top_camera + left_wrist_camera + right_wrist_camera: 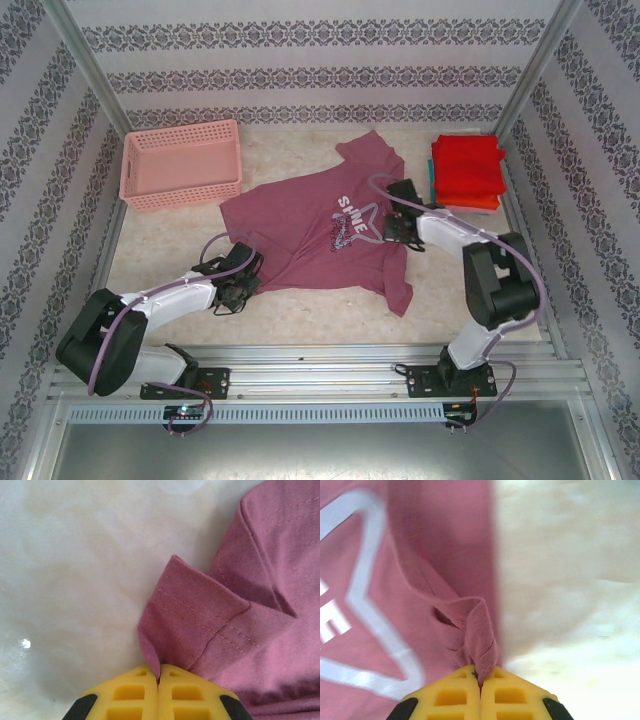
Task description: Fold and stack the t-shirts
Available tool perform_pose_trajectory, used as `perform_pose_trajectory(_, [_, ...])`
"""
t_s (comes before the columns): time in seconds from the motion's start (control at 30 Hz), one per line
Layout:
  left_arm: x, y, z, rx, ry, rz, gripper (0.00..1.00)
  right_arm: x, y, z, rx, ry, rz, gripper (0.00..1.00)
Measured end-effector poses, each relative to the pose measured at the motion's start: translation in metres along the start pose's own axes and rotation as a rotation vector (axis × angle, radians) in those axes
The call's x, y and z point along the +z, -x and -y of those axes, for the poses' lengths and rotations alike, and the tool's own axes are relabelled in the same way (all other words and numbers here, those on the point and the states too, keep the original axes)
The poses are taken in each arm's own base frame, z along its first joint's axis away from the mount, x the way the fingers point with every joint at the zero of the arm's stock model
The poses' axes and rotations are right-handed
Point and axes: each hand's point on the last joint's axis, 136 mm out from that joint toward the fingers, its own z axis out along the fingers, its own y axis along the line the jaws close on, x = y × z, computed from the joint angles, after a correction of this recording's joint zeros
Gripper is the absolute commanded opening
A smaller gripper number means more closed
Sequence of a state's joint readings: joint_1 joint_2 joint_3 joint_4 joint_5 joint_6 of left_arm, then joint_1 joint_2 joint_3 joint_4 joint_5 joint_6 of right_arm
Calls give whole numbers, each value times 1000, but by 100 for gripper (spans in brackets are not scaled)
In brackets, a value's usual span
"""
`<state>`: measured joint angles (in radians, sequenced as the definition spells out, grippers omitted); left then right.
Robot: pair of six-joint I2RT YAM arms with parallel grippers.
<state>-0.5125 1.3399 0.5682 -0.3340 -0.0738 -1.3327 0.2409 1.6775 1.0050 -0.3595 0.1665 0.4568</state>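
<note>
Holding the maroon shirt (300,230) at opposite ends, both arms are already committed, so what I watch is how the cloth runs between them. The shirt lies spread print-up on the table (170,250). It starts just beside the near corner of the pink basket (180,195) and stretches away from it toward the folded shirts (467,170), which are stacked well apart from the basket. Its long axis follows that line, with the hem at the basket end and the collar at the far end. My left gripper (158,678) sits at the basket end on the near hem corner, its yellow fingers (130,696) pressed together with the stitched edge pinched between them and peaking up from the seam. My right gripper (480,677) is at the end away from the basket, fingers together on a twisted bunch of what looks like the neck rib. The left arm lies low and stretched out with its wrist down by the cloth. The right arm is folded at the elbow, its forearm reaching in over the collar. I judge the right gripper has to let go next and take a new grip, while the left keeps its pinch.
</note>
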Motion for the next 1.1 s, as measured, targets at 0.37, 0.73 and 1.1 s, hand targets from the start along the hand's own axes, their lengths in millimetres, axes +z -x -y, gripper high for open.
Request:
perform_pose_trajectory(0.37, [0,0,0,0,-2,-5,0,3,-20,92,418,-12,13,15])
perform_pose_trajectory(0.73, [0,0,0,-5,-5,-10,0,-51,-19,80,423,32,192,68])
perform_pose_trajectory(1.1, [0,1,0,-5,-5,-9,0,-32,-89,13,152,-1,-8,68])
